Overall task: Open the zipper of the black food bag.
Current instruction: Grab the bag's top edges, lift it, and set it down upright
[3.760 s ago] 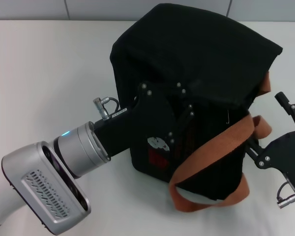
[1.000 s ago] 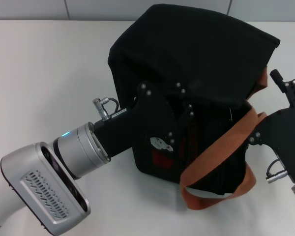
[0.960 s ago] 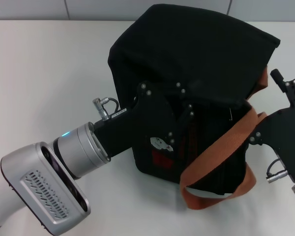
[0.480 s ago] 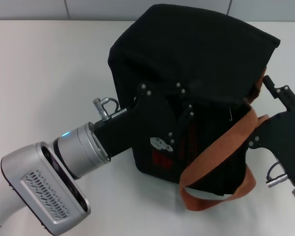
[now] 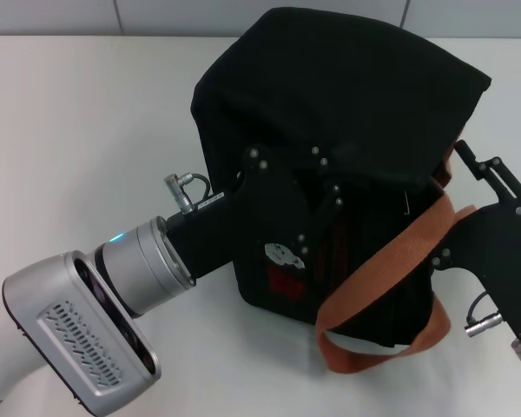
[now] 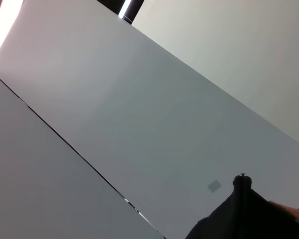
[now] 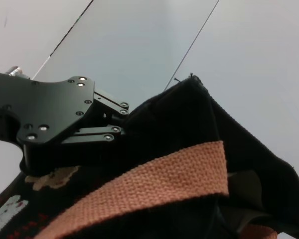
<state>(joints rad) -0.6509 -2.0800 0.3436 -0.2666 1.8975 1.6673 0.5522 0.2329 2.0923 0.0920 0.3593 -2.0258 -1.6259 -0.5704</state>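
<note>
The black food bag [image 5: 347,87] stands in the middle of the white table, with the brown-orange handles [image 5: 391,269] hanging down its near side. My left gripper [image 5: 340,195] presses into the bag's front face above the white bear patch [image 5: 282,254]. In the right wrist view, the left gripper [image 7: 123,119] is shut on a fold of the bag's fabric [image 7: 189,114] near a top corner. My right gripper [image 5: 479,161] stands open at the bag's right edge, just above a handle. A thin silver sliver [image 5: 405,204] may be the zipper's pull tab; the zipper line is lost in the black cloth.
The white table [image 5: 87,113] lies open to the left of and behind the bag. A tiled wall edge [image 5: 260,17] runs along the back. The left wrist view shows mostly pale surfaces and one black bag corner [image 6: 239,214].
My right gripper has moved left and forward, closing in on the bag's right edge above the handle. The left arm and bag have held still over the last second.
</note>
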